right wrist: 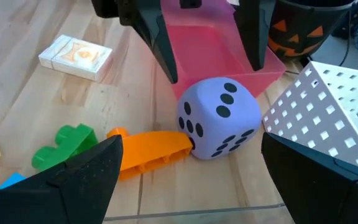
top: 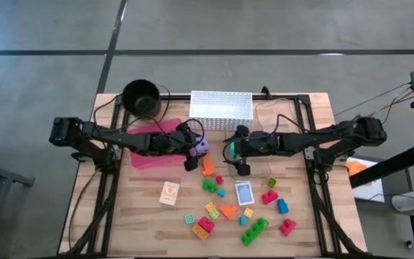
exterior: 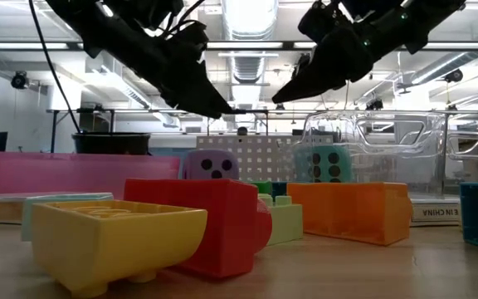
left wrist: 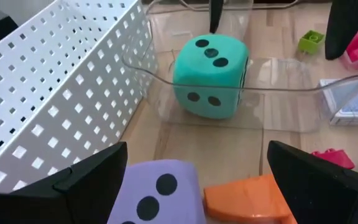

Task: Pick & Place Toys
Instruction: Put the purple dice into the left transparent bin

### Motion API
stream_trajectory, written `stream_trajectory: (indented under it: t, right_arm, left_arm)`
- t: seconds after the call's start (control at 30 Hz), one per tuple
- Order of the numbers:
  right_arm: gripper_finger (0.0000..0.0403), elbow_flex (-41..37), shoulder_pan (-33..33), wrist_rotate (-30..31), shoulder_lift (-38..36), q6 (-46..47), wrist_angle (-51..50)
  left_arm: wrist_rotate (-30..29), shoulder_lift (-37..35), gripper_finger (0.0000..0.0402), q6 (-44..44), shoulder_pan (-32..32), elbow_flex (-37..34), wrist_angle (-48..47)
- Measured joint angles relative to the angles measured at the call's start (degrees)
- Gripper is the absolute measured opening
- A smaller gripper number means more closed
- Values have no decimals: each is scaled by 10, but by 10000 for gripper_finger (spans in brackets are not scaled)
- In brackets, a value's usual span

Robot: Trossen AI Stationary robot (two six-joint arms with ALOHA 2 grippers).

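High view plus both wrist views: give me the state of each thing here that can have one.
left hand: open, empty, above the purple die
right hand: open, empty, near the teal die
purple die: on the table, touching an orange block
teal die: in the clear plastic bin, not held
white basket: upright, contents not visible
pink tray: flat, no toys visible in it

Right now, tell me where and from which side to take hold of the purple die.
Grip the purple die across two opposite flat faces, coming down from above. The cube sits upright on the table, its top free. The orange block touches one lower side and the pink tray lies close on the left. The left end effector hangs open just over it.
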Motion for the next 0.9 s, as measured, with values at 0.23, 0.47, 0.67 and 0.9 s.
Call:
stream_trajectory:
  t: [0.23, 0.47, 0.67, 0.9]
  right_arm:
    - [378, 0, 0, 0, -3, -4, 1]
    - [378, 0, 0, -1, -3, -4, 5]
    - [378, 0, 0, -1, -3, -7, 7]
    - [378, 0, 0, -1, -3, -7, 7]
  left_arm:
    - [-33, 0, 386, -8, 0, 0, -6]
    - [-92, 0, 386, -19, 10, 0, -22]
    - [-78, 0, 386, -29, 25, 0, -40]
    - [-47, 3, 386, -42, 35, -11, -43]
